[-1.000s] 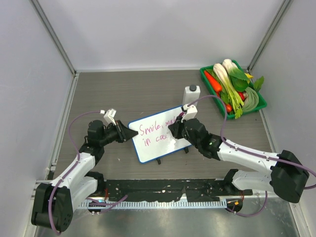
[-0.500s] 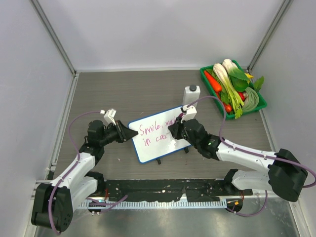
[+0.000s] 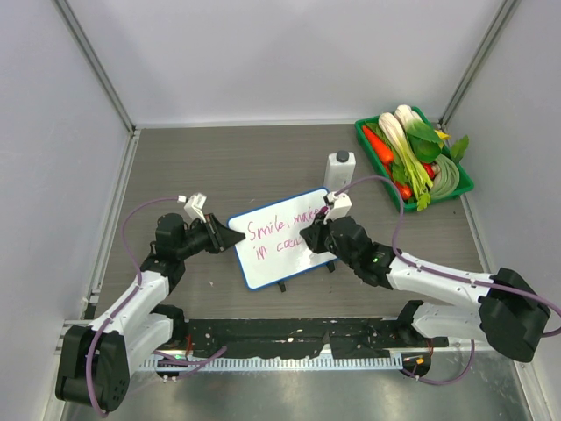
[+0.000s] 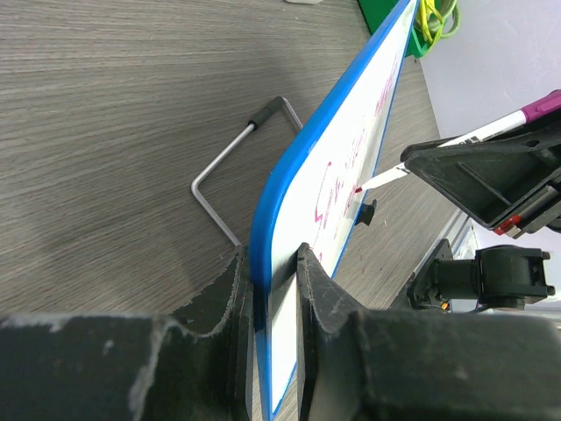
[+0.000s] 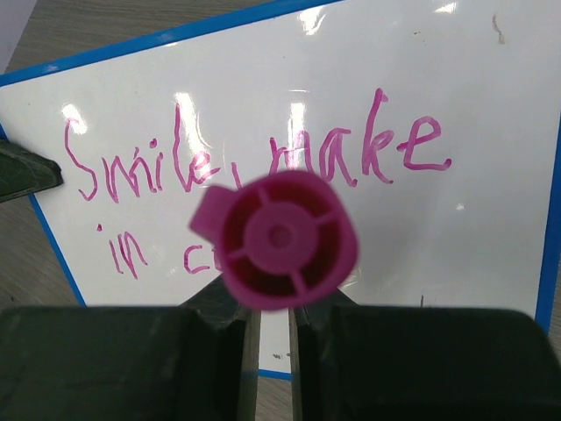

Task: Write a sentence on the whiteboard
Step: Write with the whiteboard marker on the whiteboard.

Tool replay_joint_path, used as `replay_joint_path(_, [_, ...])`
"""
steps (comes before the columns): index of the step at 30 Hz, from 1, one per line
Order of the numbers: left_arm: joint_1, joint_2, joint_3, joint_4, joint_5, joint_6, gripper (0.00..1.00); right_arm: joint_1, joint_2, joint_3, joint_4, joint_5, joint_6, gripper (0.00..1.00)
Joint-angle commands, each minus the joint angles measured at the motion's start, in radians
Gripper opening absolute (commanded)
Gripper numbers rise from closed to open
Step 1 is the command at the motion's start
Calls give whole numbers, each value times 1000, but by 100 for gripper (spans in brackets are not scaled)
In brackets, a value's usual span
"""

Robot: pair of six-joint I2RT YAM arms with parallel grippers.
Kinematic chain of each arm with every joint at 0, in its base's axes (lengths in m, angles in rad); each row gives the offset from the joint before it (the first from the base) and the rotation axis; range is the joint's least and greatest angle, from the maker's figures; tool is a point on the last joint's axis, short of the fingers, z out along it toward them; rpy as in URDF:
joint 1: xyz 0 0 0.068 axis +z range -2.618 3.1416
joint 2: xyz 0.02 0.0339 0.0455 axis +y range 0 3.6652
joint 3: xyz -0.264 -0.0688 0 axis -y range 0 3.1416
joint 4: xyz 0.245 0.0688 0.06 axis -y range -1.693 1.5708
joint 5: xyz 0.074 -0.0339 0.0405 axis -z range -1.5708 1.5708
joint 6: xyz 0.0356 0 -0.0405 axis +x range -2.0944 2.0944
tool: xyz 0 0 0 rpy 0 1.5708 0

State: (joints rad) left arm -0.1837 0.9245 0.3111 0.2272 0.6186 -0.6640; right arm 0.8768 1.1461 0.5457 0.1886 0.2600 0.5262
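My left fingers (image 3: pixel 230 239) are clamped on the left edge of the small rectangular whiteboard with a thin blue rim (image 3: pixel 282 265), one finger on each face. The board sits propped at a tilt on the grey wood-grain counter (image 3: pixel 219 167). From the left wrist I see a bent metal wire leg with a black tip (image 4: pixel 230 167) resting on the counter just behind the board, to the left of those fingers. My right fingers (image 5: pixel 270 320) are closed tight on a magenta marker pen (image 5: pixel 280 239), whose round end cap faces the wrist camera. Its tip (image 4: pixel 381 180) is at the board's face, though I cannot tell if it quite touches. The magenta handwritten sentence (image 5: pixel 140 171) lies straight ahead of the right fingers, reading "Smile, make" on the upper line and "in c…" below, with the rest hidden behind the marker. Beyond the right fingers a white bottle with a dark cap (image 3: pixel 340 168) stands near the board's far edge. A green tray (image 3: pixel 364 132) of vegetables sits well apart, further off to the right.
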Motion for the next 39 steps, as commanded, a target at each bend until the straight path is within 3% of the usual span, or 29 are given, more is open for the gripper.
replay_joint_path(1, [18, 10, -15, -37, -158, 115, 0, -4, -2, -21, 5, 7, 11, 1])
replay_joint_path(23, [18, 0, -20, -38, -161, 115, 0, -4, 12, 71, 29, 79, -37, 1])
replay_joint_path(39, [18, 2, -20, -38, -161, 116, 0, -4, -6, 51, -18, 85, -51, 1])
